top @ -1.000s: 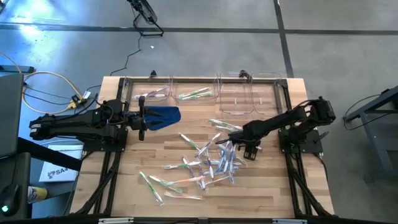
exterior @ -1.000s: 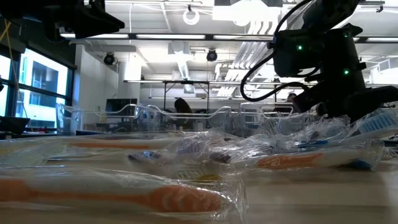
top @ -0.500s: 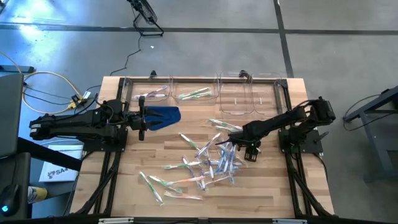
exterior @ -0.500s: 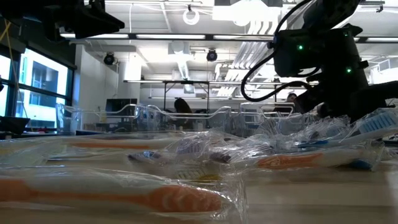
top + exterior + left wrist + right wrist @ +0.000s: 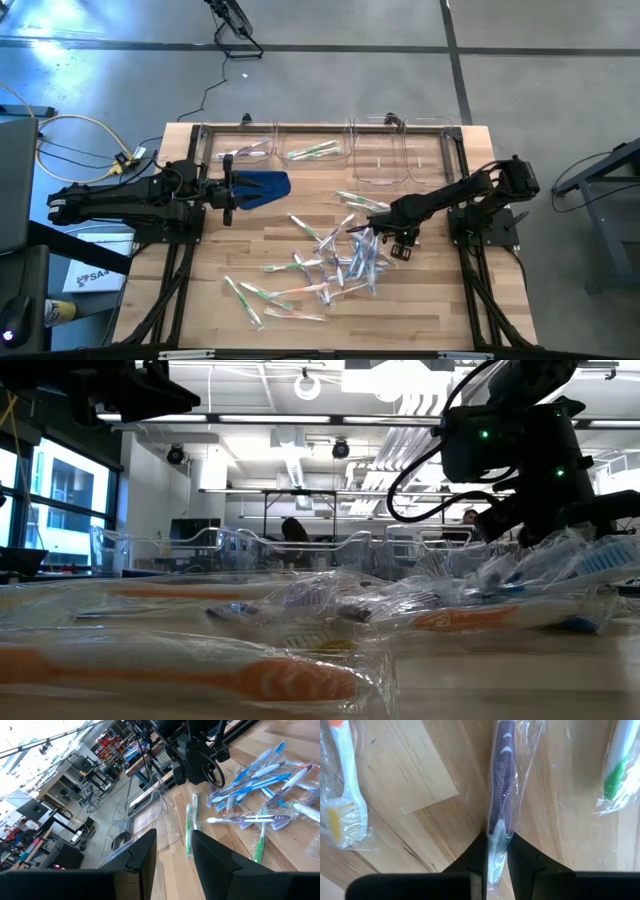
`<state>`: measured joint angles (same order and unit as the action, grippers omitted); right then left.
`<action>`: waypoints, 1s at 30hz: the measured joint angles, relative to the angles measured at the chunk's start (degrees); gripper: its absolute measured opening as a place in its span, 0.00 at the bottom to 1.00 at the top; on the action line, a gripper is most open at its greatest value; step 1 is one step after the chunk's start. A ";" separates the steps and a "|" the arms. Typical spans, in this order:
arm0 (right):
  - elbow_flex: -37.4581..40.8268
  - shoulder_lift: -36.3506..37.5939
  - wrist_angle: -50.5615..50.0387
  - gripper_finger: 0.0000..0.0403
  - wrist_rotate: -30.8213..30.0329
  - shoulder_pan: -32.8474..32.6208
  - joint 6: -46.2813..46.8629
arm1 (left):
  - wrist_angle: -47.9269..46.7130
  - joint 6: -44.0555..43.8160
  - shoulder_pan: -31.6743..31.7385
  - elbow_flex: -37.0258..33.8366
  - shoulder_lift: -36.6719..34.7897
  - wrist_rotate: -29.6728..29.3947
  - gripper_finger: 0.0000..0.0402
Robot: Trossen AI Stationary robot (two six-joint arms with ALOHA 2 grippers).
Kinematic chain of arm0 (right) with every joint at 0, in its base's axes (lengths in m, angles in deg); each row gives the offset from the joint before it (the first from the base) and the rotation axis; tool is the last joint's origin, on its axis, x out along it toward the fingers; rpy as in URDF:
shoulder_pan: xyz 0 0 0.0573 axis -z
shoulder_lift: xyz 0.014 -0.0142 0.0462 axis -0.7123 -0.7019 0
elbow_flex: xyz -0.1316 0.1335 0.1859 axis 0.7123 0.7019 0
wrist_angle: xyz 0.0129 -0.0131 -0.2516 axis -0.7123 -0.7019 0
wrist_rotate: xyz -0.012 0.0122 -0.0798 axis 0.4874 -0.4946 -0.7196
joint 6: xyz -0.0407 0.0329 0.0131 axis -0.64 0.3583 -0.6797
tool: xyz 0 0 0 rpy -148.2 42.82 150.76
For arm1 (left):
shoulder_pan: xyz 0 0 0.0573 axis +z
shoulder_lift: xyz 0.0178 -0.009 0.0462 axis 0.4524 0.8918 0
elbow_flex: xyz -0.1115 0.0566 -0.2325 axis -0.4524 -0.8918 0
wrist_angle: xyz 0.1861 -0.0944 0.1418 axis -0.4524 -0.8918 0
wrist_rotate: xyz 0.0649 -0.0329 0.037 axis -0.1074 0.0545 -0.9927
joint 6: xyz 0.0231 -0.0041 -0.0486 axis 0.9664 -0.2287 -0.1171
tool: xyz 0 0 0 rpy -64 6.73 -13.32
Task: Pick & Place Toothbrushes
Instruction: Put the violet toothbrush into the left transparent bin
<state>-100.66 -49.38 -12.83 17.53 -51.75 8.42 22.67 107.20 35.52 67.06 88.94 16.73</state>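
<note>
Your right gripper [image 5: 495, 851] is down at the right edge of the toothbrush pile [image 5: 335, 262] in the middle of the wooden table [image 5: 420, 310], its fingers [image 5: 472, 855] pinched on a wrapped purple-handled toothbrush [image 5: 501, 795] — an orange-and-white one [image 5: 340, 805] and a green one [image 5: 616, 775] lie on either side of it. Your left gripper [image 5: 228, 190] waits at the table's left, beside the blue cloth [image 5: 262, 186], jaws standing partly apart with nothing between them. A few toothbrushes already lie in the clear bins [image 5: 300, 135] along the far edge.
</note>
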 joint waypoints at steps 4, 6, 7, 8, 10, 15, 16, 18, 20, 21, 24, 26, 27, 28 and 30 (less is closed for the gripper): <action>-0.04 -0.03 -1.59 0.10 -0.45 0.01 1.42 | 0.02 0.02 0.00 0.00 0.00 0.02 0.30; 0.00 0.33 -3.18 0.10 -1.00 0.04 2.45 | 0.02 0.01 -0.01 0.00 0.02 0.02 0.30; 0.00 0.59 -3.60 0.10 -1.01 0.04 2.80 | 0.02 0.00 -0.01 0.00 0.01 0.02 0.30; 0.02 1.08 -3.86 0.10 -1.05 0.04 3.17 | 0.02 0.00 -0.01 0.00 0.01 0.02 0.30; 0.36 2.45 -5.25 0.10 -0.89 0.04 3.88 | 0.04 0.01 -0.02 0.00 0.01 0.02 0.30; 0.25 7.93 -5.99 0.10 -2.20 0.04 5.50 | 0.11 0.02 0.00 0.00 0.00 0.04 0.30; 0.24 9.03 -6.14 0.10 -2.58 0.09 5.67 | 0.11 0.02 -0.02 0.00 0.00 0.04 0.30; 0.24 11.88 -6.20 0.10 -3.01 0.09 5.74 | 0.21 0.02 -0.02 0.00 0.01 0.07 0.30; 0.03 14.60 -5.66 0.10 -3.68 0.09 6.10 | 0.36 0.02 -0.01 0.00 0.00 0.07 0.30; -0.10 16.05 -5.30 0.10 -4.27 0.09 6.55 | 0.47 0.02 -0.02 0.00 0.00 0.10 0.30; -1.03 19.76 -4.06 0.10 -6.74 0.09 7.14 | 1.47 0.04 -0.01 -0.04 0.01 0.31 0.30; -1.74 22.45 -1.58 0.10 -8.54 0.09 6.85 | 3.26 0.19 -0.02 -0.04 0.02 0.31 0.30; -2.17 23.54 0.10 0.10 -9.80 0.09 6.27 | 4.55 0.41 -0.01 -0.04 0.02 0.29 0.30; -2.51 24.70 2.21 0.10 -10.89 0.11 5.38 | 5.92 0.61 -0.02 -0.04 0.02 0.28 0.30; -3.07 26.46 7.31 0.10 -12.91 0.11 3.10 | 9.10 0.10 -0.02 -0.04 0.02 0.18 0.30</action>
<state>-103.73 -22.91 -5.52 4.62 -51.64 11.52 31.77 107.30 35.50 67.02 88.96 16.91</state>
